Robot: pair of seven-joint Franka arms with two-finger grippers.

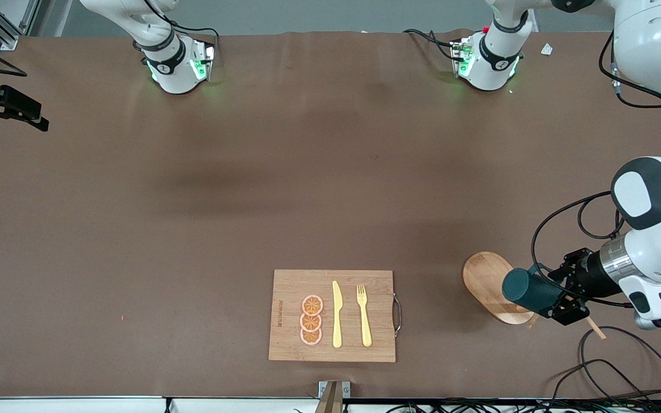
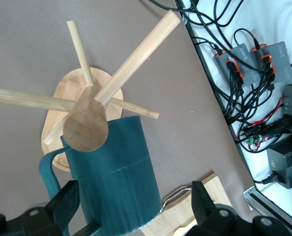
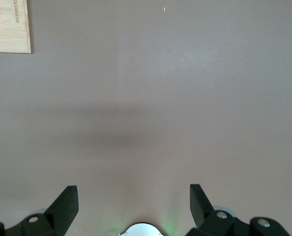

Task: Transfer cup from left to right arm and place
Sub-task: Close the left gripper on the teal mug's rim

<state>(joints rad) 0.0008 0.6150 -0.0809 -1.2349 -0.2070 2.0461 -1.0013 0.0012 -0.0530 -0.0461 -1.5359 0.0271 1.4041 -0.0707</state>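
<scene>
The left gripper (image 1: 557,301) is at the left arm's end of the table, over a small oval wooden tray (image 1: 486,279), and its two black fingers (image 2: 64,204) are open around the dark teal cylindrical cup (image 1: 531,291) with a loop handle. The cup hangs on a wooden stand and lies almost on its side, with its closed bottom turned toward the middle of the table. In the left wrist view the cup (image 2: 117,172) is seen between the fingers, its handle toward one finger, and the wooden stand with several thin round pegs (image 2: 89,105) rises from the oval tray under it; one round wooden knob of this stand partly covers the top of the cup. The right gripper (image 3: 134,204) waits with its fingers spread wide and holding nothing, over the bare brown table cover (image 1: 193,229) near the right arm's base. Nearer to the front camera, about in the middle of the table, lies a rectangular wooden cutting board (image 1: 290,344) with a metal handle. On it are three orange slices (image 1: 311,320), a yellow knife (image 1: 337,314) and a yellow fork (image 1: 364,314), side by side.
</scene>
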